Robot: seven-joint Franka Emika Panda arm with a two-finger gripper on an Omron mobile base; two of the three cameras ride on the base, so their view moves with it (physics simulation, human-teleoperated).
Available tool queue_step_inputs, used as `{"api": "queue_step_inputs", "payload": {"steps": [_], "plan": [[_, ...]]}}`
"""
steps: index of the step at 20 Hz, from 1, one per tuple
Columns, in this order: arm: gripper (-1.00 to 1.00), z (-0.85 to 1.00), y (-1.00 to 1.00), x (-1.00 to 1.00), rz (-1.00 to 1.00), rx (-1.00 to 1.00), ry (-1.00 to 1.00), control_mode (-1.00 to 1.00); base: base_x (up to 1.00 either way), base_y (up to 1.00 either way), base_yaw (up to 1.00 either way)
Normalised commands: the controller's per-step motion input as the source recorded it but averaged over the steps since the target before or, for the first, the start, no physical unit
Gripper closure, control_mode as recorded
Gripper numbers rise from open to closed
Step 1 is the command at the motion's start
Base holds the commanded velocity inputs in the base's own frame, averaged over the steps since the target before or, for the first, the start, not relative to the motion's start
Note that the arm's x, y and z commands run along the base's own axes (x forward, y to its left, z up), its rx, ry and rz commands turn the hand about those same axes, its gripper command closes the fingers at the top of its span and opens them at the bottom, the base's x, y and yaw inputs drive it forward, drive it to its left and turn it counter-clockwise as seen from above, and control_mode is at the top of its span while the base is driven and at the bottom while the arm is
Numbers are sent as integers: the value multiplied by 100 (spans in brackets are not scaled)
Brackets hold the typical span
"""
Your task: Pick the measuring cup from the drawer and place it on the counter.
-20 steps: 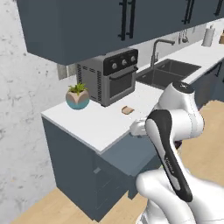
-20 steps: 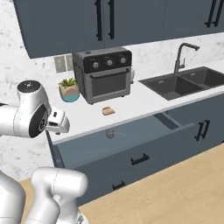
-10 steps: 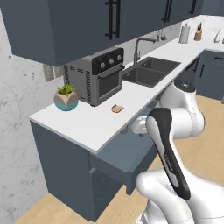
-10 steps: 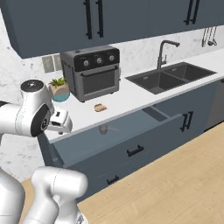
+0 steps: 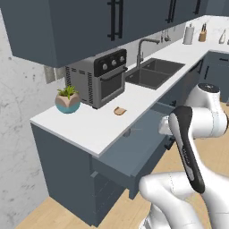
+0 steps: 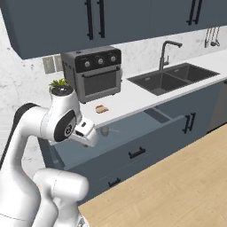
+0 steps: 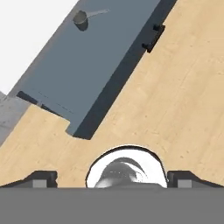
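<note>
Your gripper (image 7: 112, 178): jaws spread wide, holding nothing, above the wooden floor (image 7: 175, 100) | measuring cup (image 7: 81, 18): lying in your open drawer (image 7: 87, 65), near the counter (image 7: 30, 35) edge, well apart from the fingertips.

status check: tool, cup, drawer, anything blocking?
Tool open, empty, high above the floor. Measuring cup lies in the open drawer, untouched. Nothing over the cup.

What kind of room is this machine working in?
A home kitchen, by the look of it, though computer-rendered. A white counter runs over blue-grey cabinets and holds a dark sink with a tall faucet and a toaster oven. A drawer stands pulled open below.
</note>
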Motion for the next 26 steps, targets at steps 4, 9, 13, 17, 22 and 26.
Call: {"api": "queue_step_inputs", "payload": {"steps": [4, 9, 13, 17, 22, 26], "plan": [[-100, -59, -100, 41, -37, 0, 13, -100, 0, 0, 0], [-100, -61, -46, 95, -26, 0, 0, -100, 0, 0, 0], [-100, -51, -23, 100, -17, 0, 0, -100, 0, 0, 0], [-100, -49, -27, 99, -7, 0, 3, -100, 0, 0, 0], [-100, -4, -32, 84, 0, 12, 10, -100, 0, 0, 0], [-100, -12, -2, 71, 0, 8, 18, -100, 0, 0, 0]]}}
